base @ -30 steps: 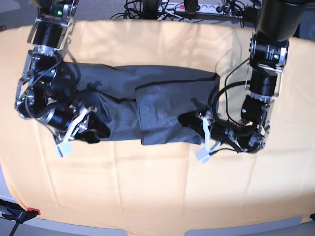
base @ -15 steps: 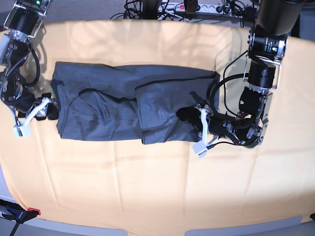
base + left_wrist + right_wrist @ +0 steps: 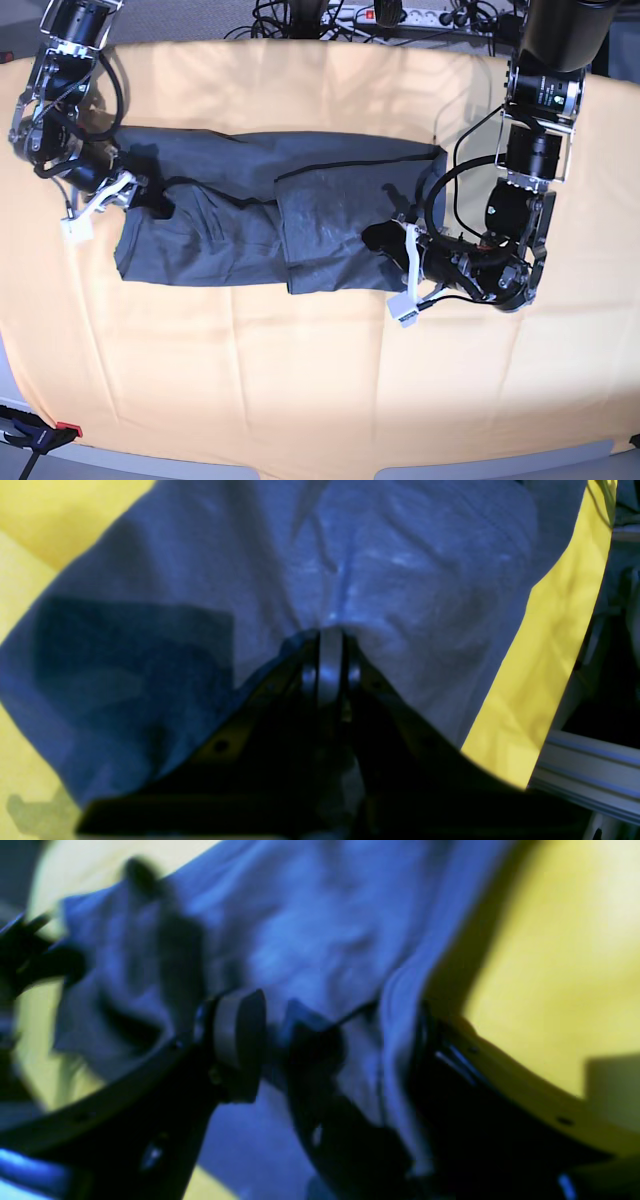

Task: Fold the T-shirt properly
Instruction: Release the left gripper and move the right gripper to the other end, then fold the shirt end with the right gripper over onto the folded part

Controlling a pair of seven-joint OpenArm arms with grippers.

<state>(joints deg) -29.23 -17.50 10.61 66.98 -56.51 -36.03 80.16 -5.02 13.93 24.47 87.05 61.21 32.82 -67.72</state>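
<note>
T-shirt (image 3: 270, 215) lies as a long dark band across the far half of the worktop, on the yellow cloth (image 3: 320, 380), with one flap already laid over its middle and a hem line showing there.

Changes noted. A second ago the right claw (image 3: 105, 200) hung over the shirt's end by the worktop's left edge as the base view shows it; half a second ago it had drawn off onto bare cloth, clear of the fabric. It is now back at that end, lower down. Its jaws stand apart in the wrist view, with a fold of shirt lying between one pad (image 3: 240, 1032) and the opposite finger; nothing is pinched. The left claw (image 3: 405, 262) has barely moved: it is closed on nothing above the shirt's other end, the fabric lying unbunched below its tip (image 3: 330, 635).

Judgement: the right side looks to have let go of one hold and is lining up a new one on the same end, so a further fold is being prepared, not finished. The shirt remains too long to count as folded.

Limits of inspection. The right wrist view is blurred, so which edge or layer lies between the jaws cannot be told. Collar and sleeves cannot be made out. The left claw's own body hides the hem beneath it.
</note>
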